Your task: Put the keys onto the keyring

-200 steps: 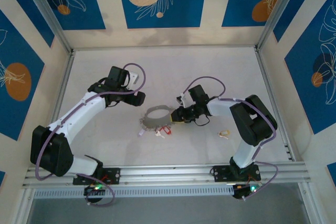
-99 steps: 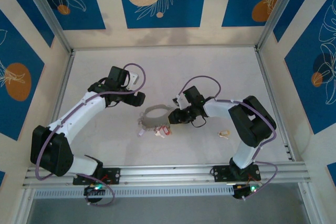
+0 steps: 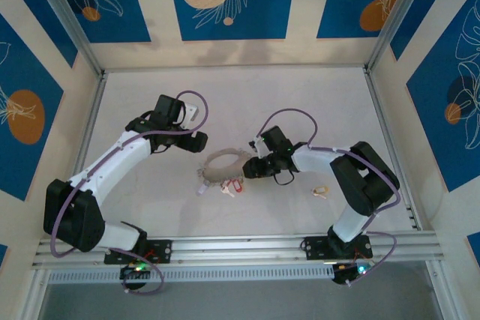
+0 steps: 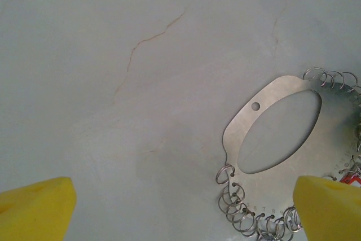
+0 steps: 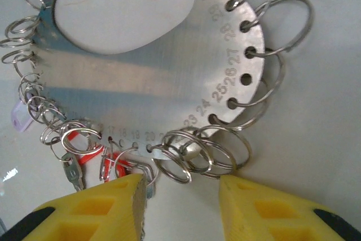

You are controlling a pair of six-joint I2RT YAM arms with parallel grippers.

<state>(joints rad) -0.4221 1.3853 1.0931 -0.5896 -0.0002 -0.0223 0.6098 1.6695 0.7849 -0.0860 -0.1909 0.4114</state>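
Right gripper (image 5: 177, 183) half-open, holding nothing, aimed at the keyring (image 5: 169, 77) rim at frame bottom so I can pinch it. Left gripper (image 4: 180, 207) wide open, empty, on standby.

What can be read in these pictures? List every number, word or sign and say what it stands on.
Stamped beside the rim holes of the flat metal keyring, right wrist view:
"28"
"27"
"26"
"25"
"24"
"23"
Other numbers along that rim are too faint to be sure of.
Left wrist view: the rim's stamped marks are too small to read.
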